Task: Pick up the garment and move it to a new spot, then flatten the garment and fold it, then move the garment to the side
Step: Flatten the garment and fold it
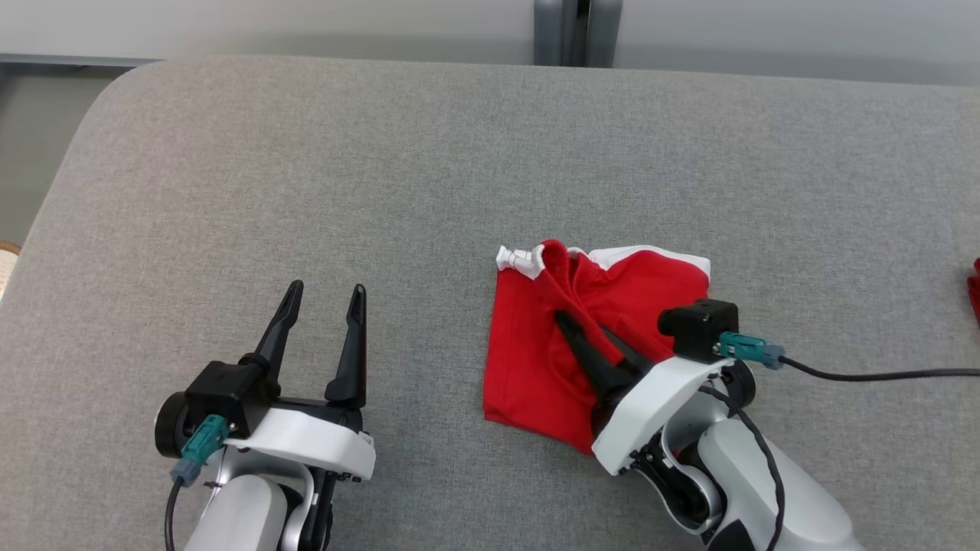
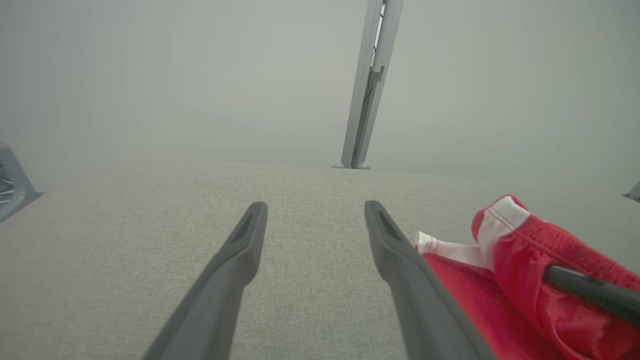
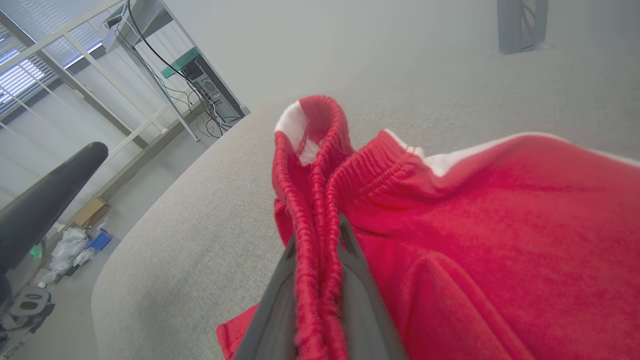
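– Shorts, red with white trim, lie on the grey fabric-covered counter, right of its middle and toward the near edge in the head view. Do they lie flat?

– Mostly. They make a rough square bundle, but the elastic waistband stands up as a ridge. It runs from the far left corner of the bundle toward the right claw.

– How does that claw stand?

– Narrow, with its two dark fingers pinched on the waistband. In the right wrist view, the ribbed waistband comes up between the fingers of the right claw. The rest of the shorts spreads off to that view's right over the counter.

– And the other arm?

– The left claw sits well to the left of the shorts over bare counter, with its fingers spread wide and nothing between them. Its own wrist view shows the left claw gaping over grey cloth. The shorts are at the lower right there, with one finger of the right claw across them.

– Anything else on the counter?

– A small white piece at the far left corner of the shorts is just part of their trim. A red thing is cut off by the right edge. A grey post rises beyond the far edge.
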Available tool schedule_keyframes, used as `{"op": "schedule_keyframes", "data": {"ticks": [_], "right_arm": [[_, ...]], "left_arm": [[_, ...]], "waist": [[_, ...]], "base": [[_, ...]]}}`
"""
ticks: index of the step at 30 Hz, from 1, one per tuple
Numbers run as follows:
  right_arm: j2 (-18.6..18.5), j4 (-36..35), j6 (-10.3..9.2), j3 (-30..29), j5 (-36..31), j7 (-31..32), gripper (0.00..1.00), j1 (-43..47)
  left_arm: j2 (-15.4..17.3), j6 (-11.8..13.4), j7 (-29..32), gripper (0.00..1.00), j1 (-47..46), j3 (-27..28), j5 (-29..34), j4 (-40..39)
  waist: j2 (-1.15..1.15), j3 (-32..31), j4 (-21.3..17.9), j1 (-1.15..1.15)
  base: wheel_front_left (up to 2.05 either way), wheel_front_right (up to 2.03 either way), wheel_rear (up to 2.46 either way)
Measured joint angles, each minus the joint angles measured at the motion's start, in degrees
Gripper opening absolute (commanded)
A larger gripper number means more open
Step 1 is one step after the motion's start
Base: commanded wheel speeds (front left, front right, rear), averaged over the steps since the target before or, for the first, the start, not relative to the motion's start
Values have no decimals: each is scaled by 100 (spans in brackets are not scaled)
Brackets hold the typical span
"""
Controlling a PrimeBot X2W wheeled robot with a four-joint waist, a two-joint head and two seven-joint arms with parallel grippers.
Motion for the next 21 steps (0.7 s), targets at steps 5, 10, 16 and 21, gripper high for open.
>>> {"op": "schedule_keyframes", "data": {"ticks": [5, 10, 16, 21], "right_arm": [[-9, 249, 0, 522, 394, -182, 100, -263], [-7, 240, 0, 1229, 842, -260, 100, -436], [-1, 212, 0, 1713, 877, -552, 100, -618], [8, 96, 0, 1293, 966, -817, 100, -604]], "left_arm": [[-8, -19, -16, 100, -63, -47, 3, 46], [-8, -19, -25, 100, -102, -55, 10, 69], [10, -18, -43, 100, -102, -49, 2, 96], [69, 7, -69, 100, -95, 22, 0, 67]], "waist": [[0, 66, 4, 0], [0, 54, -25, 0], [0, -12, -52, 0], [0, -87, -160, 0]], "base": [[0, 0, 0], [0, 0, 0], [0, 0, 0], [0, 0, 0]]}}
